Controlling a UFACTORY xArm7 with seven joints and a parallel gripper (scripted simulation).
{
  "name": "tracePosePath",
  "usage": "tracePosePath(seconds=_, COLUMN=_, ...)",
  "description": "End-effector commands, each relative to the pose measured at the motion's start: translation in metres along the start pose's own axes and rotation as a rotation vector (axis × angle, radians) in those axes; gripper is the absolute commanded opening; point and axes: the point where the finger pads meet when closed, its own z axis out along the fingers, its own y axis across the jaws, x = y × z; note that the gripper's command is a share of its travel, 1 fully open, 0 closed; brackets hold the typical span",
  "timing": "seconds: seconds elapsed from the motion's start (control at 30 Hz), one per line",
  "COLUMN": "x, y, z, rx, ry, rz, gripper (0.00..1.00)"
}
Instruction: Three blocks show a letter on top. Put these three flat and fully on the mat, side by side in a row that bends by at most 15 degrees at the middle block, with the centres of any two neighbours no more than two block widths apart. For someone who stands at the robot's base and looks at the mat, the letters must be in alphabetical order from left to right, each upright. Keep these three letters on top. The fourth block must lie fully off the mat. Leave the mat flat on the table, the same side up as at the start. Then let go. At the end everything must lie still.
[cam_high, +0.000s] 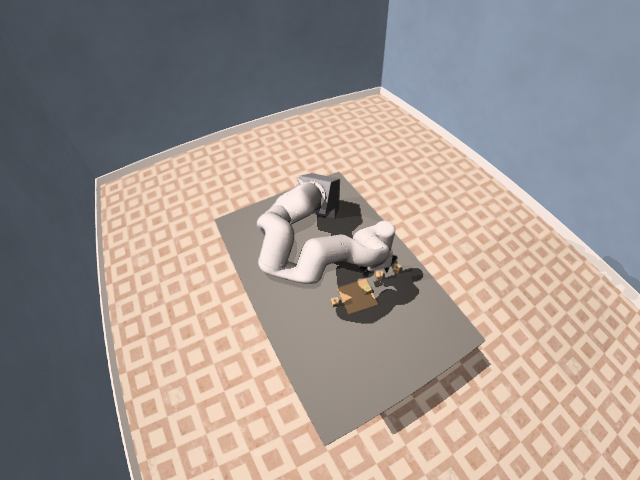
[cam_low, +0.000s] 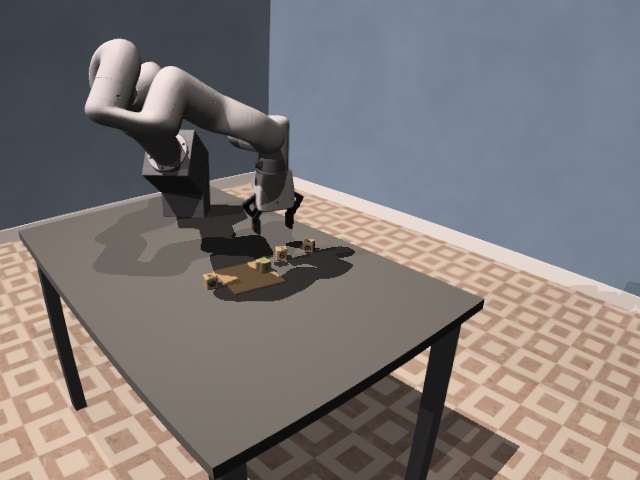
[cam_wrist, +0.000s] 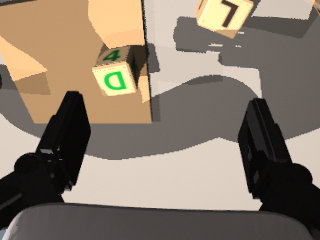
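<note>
A tan mat (cam_high: 354, 304) (cam_low: 248, 283) (cam_wrist: 54, 34) lies flat on the table. A block with a green D (cam_wrist: 115, 74) (cam_low: 262, 265) (cam_high: 367, 287) on top stands on the mat near one edge. A block with a dark L (cam_wrist: 226, 8) (cam_low: 281, 253) (cam_high: 379, 273) on top lies off the mat. A third block (cam_low: 308, 244) (cam_high: 397, 268) lies beyond it, and its letter is too small to read. A fourth block (cam_low: 210, 280) (cam_high: 334, 301) sits at the mat's other side. My gripper (cam_wrist: 165, 114) (cam_low: 271, 222) is open and empty. It hangs above bare table, a little short of the D and L blocks.
The grey table (cam_high: 361, 372) (cam_low: 310, 335) holds the robot's base (cam_low: 180, 180) at its far end. The arm casts shadow over the mat and blocks. The table edge lies to the right of the blocks in the exterior view.
</note>
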Motion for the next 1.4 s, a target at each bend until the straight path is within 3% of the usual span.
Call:
tracePosePath(seconds=0.0, x=0.002, y=0.005, z=-0.001, rx=-0.001, ry=0.003, rz=-0.139, gripper=1.00)
tracePosePath(seconds=1.13, x=0.028, y=0.036, z=0.001, rx=-0.004, ry=0.000, rz=-1.150, gripper=1.00)
tracePosePath(seconds=1.37, x=0.031, y=0.038, z=0.001, rx=-0.005, ry=-0.001, rz=-1.242, gripper=1.00)
